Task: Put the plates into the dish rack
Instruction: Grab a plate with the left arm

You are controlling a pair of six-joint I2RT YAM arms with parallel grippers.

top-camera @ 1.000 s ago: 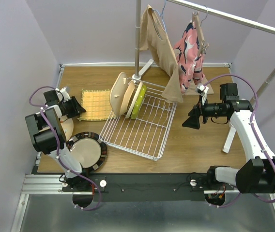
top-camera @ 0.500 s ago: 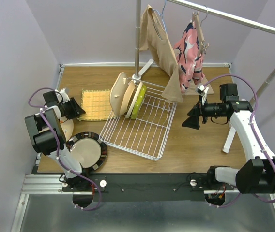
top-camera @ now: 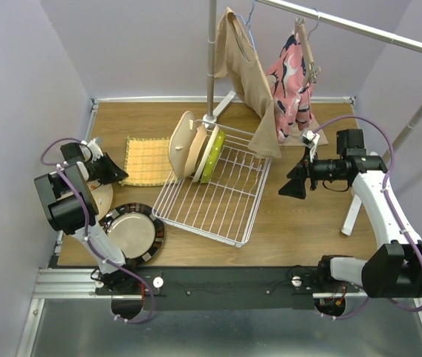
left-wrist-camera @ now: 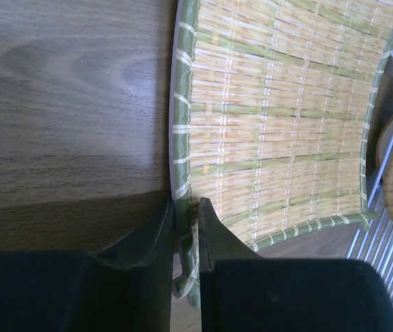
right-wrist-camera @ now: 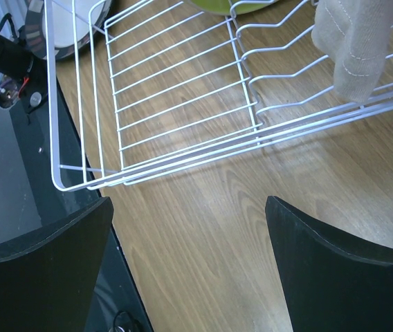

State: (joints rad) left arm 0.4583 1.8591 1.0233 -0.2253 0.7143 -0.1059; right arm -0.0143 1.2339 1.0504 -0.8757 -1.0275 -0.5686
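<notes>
Drawing slightly left, the left gripper (left-wrist-camera: 186, 205) closed on the edge of the woven mat (left-wrist-camera: 279, 117) – right gripper (right-wrist-camera: 188, 204) gaping – so the dark-rimmed plate (top-camera: 131, 232) still waited outside the dish rack (top-camera: 212, 199).

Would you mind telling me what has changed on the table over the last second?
The left arm has drifted slightly left, away from the dish rack; the left gripper is closed on the woven mat's border. The right gripper, open beside the rack, the racked plates and the dark-rimmed plate have not moved.
</notes>
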